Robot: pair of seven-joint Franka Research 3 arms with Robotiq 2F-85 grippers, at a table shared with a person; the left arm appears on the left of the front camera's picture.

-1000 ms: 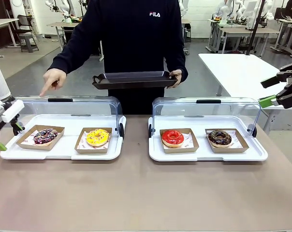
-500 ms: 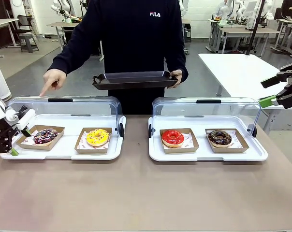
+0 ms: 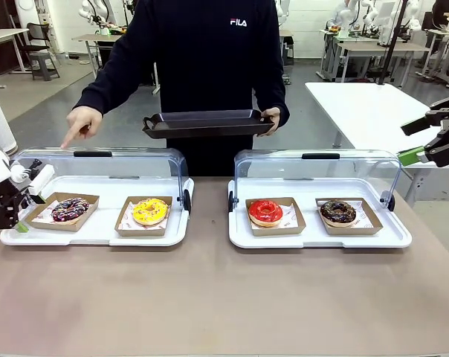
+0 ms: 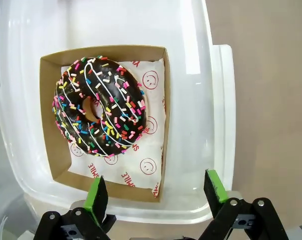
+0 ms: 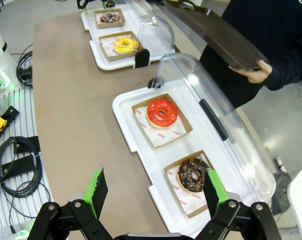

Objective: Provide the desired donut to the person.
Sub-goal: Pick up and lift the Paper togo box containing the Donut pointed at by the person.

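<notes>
While the person (image 3: 202, 67) points down with one hand (image 3: 83, 123), the left tool (image 4: 156, 189) hangs wide open, the sprinkled donut (image 4: 98, 105) just ahead of its fingertips; the right tool (image 5: 153, 192) gapes open too, empty.

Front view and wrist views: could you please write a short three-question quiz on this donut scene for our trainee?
1. True or false: the person's pointing hand aims down at the left display case, at the end where the sprinkled chocolate donut sits.
2. What does the person's other hand hold? A) a black tray B) a cup C) a napkin
3. Fill in: the left gripper has its jaws ___ just short of that donut's cardboard box.
Key: 1 true; 2 A; 3 open.
</notes>
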